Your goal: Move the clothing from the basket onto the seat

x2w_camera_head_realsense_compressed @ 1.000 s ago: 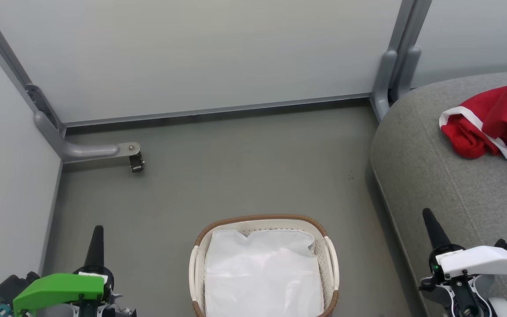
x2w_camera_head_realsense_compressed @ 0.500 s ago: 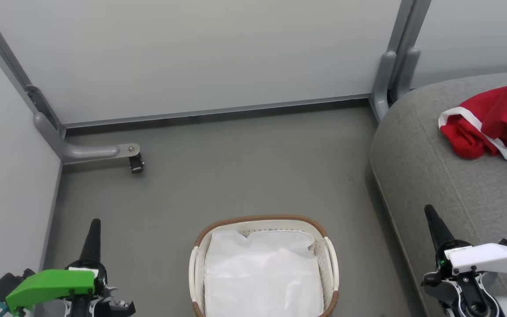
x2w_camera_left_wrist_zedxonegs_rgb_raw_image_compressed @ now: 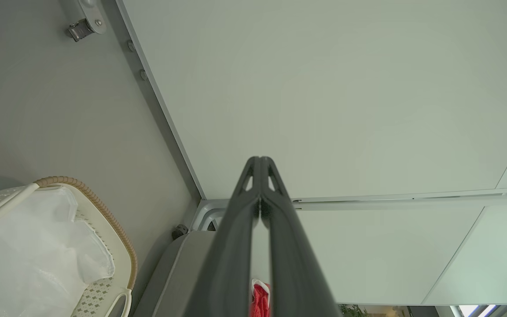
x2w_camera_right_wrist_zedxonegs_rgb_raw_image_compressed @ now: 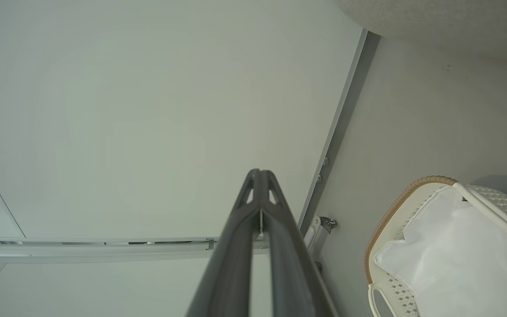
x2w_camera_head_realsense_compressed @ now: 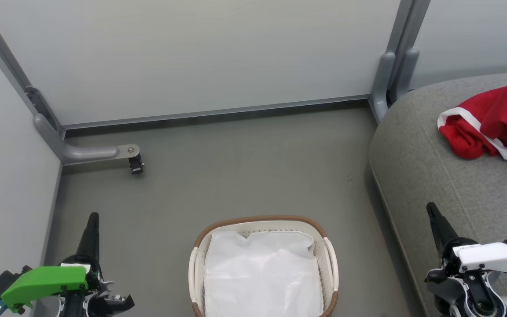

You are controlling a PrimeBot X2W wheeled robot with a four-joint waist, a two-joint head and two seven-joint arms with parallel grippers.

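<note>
Bare floor point(x2w_camera_head_realsense_compressed: 236, 176) lies open ahead of me; basket point(x2w_camera_head_realsense_compressed: 260, 219) blocks the near middle, seat point(x2w_camera_head_realsense_compressed: 420, 167) crowds my right, wall panels point(x2w_camera_head_realsense_compressed: 192, 57) close the back

Pale, plain wall panels point(x2w_camera_head_realsense_compressed: 192, 57) close the space at the back and on the left, set in a grey metal frame. A thin rail point(x2w_camera_head_realsense_compressed: 214, 112) runs along the foot of the back panel. From the left post point(x2w_camera_head_realsense_compressed: 2, 57) a grey foot reaches out over the floor point(x2w_camera_head_realsense_compressed: 236, 167) and ends in a small dark caster point(x2w_camera_head_realsense_compressed: 135, 164). The floor is dull grey-green and smooth, with a few dark specks point(x2w_camera_head_realsense_compressed: 349, 178). A double post point(x2w_camera_head_realsense_compressed: 396, 53) stands at the right, and the grey upholstered seat point(x2w_camera_head_realsense_compressed: 434, 176) has its rounded corner just beside it. The light is soft and even.
</note>
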